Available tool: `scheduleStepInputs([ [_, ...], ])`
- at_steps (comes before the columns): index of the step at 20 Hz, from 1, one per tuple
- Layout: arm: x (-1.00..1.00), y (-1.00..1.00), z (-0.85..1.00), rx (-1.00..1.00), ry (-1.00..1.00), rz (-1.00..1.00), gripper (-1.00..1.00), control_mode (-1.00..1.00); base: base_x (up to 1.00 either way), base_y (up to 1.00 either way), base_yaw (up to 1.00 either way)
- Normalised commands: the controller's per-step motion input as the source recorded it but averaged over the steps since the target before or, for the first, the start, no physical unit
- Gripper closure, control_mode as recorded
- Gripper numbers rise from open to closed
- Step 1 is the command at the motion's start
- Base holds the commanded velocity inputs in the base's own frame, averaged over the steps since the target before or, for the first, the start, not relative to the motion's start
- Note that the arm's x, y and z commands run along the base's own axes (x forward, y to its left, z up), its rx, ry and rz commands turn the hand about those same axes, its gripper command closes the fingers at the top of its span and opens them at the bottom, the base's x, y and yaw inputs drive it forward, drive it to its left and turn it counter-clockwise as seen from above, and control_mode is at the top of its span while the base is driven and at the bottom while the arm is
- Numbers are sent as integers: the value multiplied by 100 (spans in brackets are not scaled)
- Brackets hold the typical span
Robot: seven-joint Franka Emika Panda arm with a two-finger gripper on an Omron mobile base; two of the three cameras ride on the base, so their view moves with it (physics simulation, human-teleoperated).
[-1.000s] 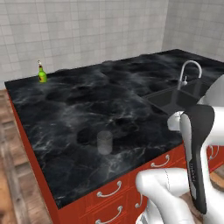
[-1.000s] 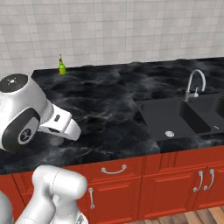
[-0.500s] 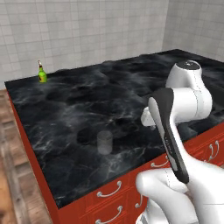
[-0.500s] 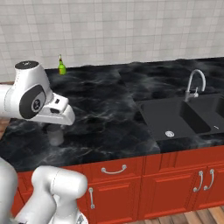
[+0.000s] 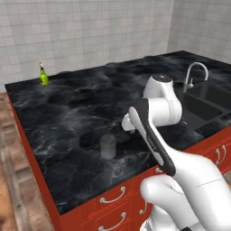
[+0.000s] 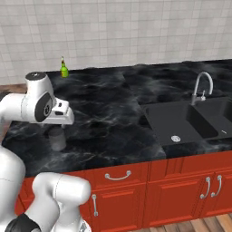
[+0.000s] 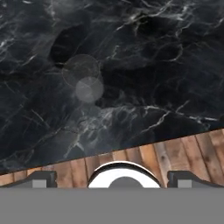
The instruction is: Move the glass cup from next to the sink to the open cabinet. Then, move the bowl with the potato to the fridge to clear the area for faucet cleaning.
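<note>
The glass cup [image 5: 108,146] is a small, see-through greyish tumbler with straight sides and no handle. It stands upright on the black marbled counter, near the front edge and well apart from the sink [image 6: 190,121]. From above, it reads as 2 pale overlapping circles, rim and base [image 7: 85,80]. The sink is black with 2 basins, each with a round silver drain. The faucet [image 6: 201,87] is a slim silver gooseneck behind the sink, spout arched over it.
</note>
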Motion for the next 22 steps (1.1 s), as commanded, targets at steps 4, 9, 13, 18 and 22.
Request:
scheduleStepInputs([
  [4, 71, 31, -13, 0, 4, 5, -100, -100, 0, 0, 0],
  [9, 33, 20, -40, 0, 2, 7, -100, -100, 0, 0, 0],
  [13, 16, 14, -62, 0, 0, 9, -100, -100, 0, 0, 0],
  [18, 15, 3, -47, 0, 0, 10, -100, -100, 0, 0, 0],
  [22, 21, 0, -30, 0, 0, 9, -100, -100, 0, 0, 0],
])
